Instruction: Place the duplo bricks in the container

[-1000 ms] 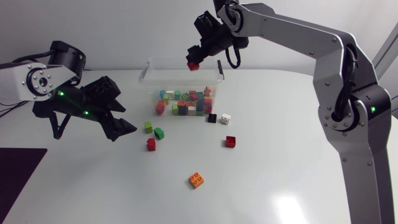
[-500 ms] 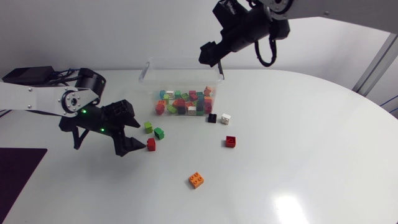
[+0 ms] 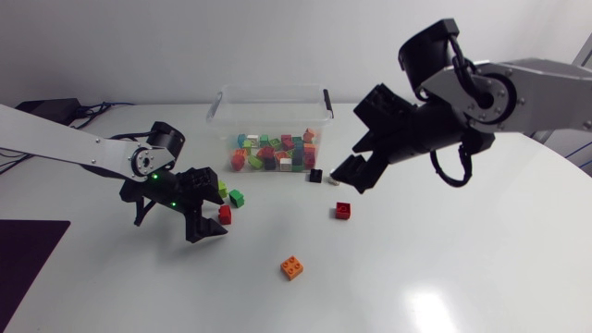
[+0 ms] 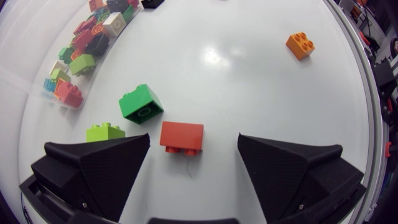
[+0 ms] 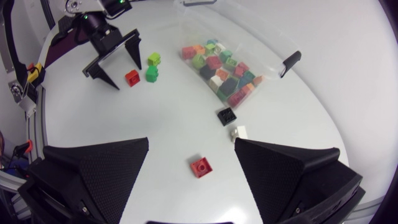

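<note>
Standing wide apart, the jaws of the left arm straddle a red brick. It lies on the white tabletop on the near side of the clear container, off its left end. The brick sits between the two fingers with neither one touching it, closer to one finger than the other. Just beyond the red brick, toward the container, lies a dark green brick. A lime brick lies beside that one, nearer still to the container and just beside one finger's tip. The container itself holds a heap of bricks in red, green, orange, white and black, and has a black clip at its right end. The right arm hangs over the tabletop off the container's right end, its jaws likewise wide and holding nothing, raised above the surface. Close to the container's near right corner lie a black brick and a white brick, side by side. A second red brick lies farther out from the container, seen between the right fingers in the wrist view. An orange brick lies farthest from the container, well apart from the rest.
</note>
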